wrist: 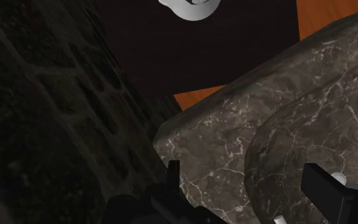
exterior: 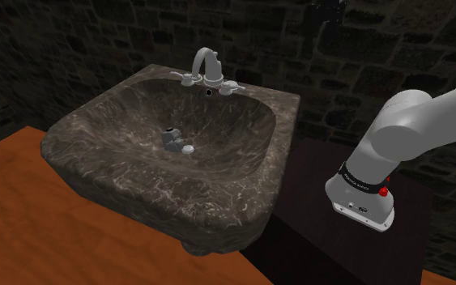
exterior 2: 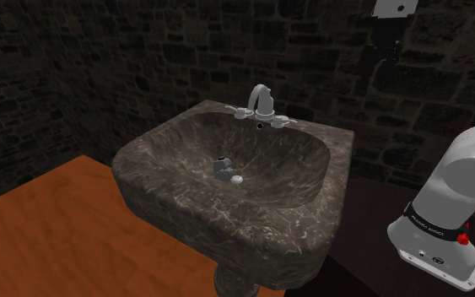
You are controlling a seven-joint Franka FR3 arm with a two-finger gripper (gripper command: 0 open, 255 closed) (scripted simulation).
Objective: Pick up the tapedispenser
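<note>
The tape dispenser [exterior: 172,138] is a small grey object lying in the bottom of the dark marble sink [exterior: 96,154], right beside the pale drain [exterior: 187,149]. In the second exterior view the tape dispenser [exterior 2: 222,169] sits just left of the drain [exterior 2: 237,179]. My gripper [exterior: 329,10] hangs high against the stone wall, above and to the right of the faucet [exterior: 206,69], far from the dispenser. The second exterior view has the gripper [exterior 2: 387,44] near the top edge. In the wrist view the gripper [wrist: 247,191] is open, with nothing between its fingers [wrist: 172,175], over the sink's back rim [wrist: 215,146].
A dark stone wall [exterior: 96,40] runs behind the sink. An orange wooden counter [exterior: 48,235] lies on the shoulder view's left and a dark surface [exterior: 315,243] under the arm. The faucet [exterior 2: 262,99] and its handles stand on the sink's back rim.
</note>
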